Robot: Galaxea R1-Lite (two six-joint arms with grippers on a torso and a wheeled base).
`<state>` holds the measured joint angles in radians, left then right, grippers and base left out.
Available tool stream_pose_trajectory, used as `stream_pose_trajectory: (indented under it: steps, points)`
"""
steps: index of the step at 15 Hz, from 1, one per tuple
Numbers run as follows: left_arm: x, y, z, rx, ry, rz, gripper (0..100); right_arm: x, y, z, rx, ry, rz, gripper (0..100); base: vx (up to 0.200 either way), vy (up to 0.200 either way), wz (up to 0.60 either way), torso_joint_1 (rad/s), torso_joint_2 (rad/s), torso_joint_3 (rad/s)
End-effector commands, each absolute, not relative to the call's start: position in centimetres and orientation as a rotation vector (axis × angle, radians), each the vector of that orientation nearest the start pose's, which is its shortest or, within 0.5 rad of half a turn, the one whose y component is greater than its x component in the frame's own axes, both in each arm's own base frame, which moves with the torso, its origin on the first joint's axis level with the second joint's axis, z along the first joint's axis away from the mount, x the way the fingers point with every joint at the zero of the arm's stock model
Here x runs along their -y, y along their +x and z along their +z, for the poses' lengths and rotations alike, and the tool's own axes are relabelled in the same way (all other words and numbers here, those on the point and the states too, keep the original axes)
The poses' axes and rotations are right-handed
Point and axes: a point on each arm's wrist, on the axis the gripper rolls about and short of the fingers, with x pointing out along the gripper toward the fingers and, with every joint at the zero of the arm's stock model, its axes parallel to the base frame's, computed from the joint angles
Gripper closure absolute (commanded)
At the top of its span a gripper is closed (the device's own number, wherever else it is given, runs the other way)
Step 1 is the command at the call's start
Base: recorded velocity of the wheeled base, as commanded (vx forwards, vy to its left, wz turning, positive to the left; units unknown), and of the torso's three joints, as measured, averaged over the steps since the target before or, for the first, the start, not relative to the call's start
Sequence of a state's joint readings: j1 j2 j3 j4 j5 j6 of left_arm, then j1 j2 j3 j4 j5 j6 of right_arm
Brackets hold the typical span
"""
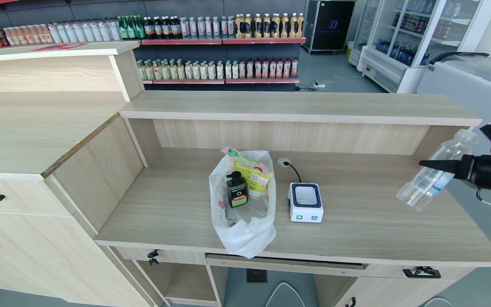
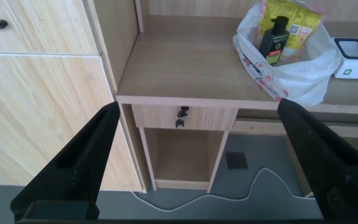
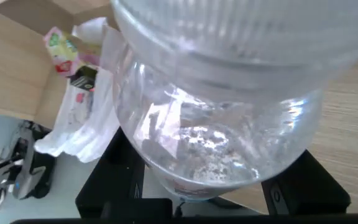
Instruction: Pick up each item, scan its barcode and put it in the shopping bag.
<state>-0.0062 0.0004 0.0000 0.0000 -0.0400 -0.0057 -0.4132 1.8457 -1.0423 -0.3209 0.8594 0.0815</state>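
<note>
My right gripper [image 1: 441, 167] is shut on a clear water bottle [image 1: 435, 170], held tilted in the air above the right end of the counter; up close the water bottle [image 3: 216, 106] spans the space between the fingers. A white shopping bag [image 1: 245, 230] lies open mid-counter, holding a black pump bottle [image 1: 236, 189] and a yellow-green snack packet [image 1: 252, 170]. The white barcode scanner [image 1: 305, 201] stands just right of the bag. My left gripper [image 2: 197, 155] is open, low and in front of the counter's left drawers. The shopping bag [image 2: 297, 71] and scanner [image 2: 353, 56] lie beyond it.
The wooden counter [image 1: 356, 230] has a raised back ledge [image 1: 296, 106] and a taller cabinet [image 1: 36, 128] on its left. A cable port [image 1: 284, 161] sits behind the scanner. Drawers [image 2: 185, 117] run under the front edge. Drink shelves and coolers fill the room behind.
</note>
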Motion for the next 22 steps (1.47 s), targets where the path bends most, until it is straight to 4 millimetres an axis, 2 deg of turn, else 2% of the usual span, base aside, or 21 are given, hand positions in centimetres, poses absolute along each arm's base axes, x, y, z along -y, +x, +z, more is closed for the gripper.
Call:
stream_pose_trajectory:
  steps: [1, 2, 3, 4, 5, 6, 12, 15, 18, 22]
  points:
    - [0.1, -2.3, 7.6, -0.002, -0.006, -0.046, 0, 5.9, 26.9, 25.9, -0.297, 0.302, 0.637, 100, 0.000, 0.000, 0.00, 0.000, 0.00, 0.000]
    - [0.1, -2.3, 7.6, -0.002, -0.006, -0.046, 0, 3.2, 25.1, 27.7, -0.283, 0.297, 0.715, 100, 0.000, 0.000, 0.00, 0.000, 0.00, 0.000]
    - [0.1, -2.3, 7.6, -0.002, -0.006, -0.046, 0, 1.6, 23.4, 29.0, -0.274, 0.303, 0.766, 100, 0.000, 0.000, 0.00, 0.000, 0.00, 0.000]
    - [0.1, -2.3, 7.6, -0.002, -0.006, -0.046, 0, 0.7, 22.2, 29.7, -0.276, 0.317, 0.795, 100, 0.000, 0.000, 0.00, 0.000, 0.00, 0.000]
    - [0.1, -2.3, 7.6, -0.002, -0.006, -0.046, 0, -0.9, 19.8, 30.8, -0.277, 0.324, 0.862, 100, 0.000, 0.000, 0.00, 0.000, 0.00, 0.000]
    - [0.1, -2.3, 7.6, -0.002, -0.006, -0.046, 0, -1.7, 18.8, 31.0, -0.283, 0.318, 0.901, 100, 0.000, 0.000, 0.00, 0.000, 0.00, 0.000]
    - [0.1, -2.3, 7.6, -0.002, -0.006, -0.046, 0, -4.0, 17.5, 30.9, -0.317, 0.303, 1.023, 100, 0.000, 0.000, 0.00, 0.000, 0.00, 0.000]
    - [0.1, -2.3, 7.6, -0.002, -0.006, -0.046, 0, -5.1, 13.8, 31.4, -0.359, 0.296, 1.121, 100, 0.000, 0.000, 0.00, 0.000, 0.00, 0.000]
    - [0.1, -2.3, 7.6, -0.002, -0.006, -0.046, 0, -5.1, 11.7, 30.3, -0.377, 0.283, 1.158, 100, 0.000, 0.000, 0.00, 0.000, 0.00, 0.000]
    - [0.1, -2.3, 7.6, -0.002, -0.006, -0.046, 0, -5.2, 12.2, 30.2, -0.379, 0.278, 1.159, 100, 0.000, 0.000, 0.00, 0.000, 0.00, 0.000]
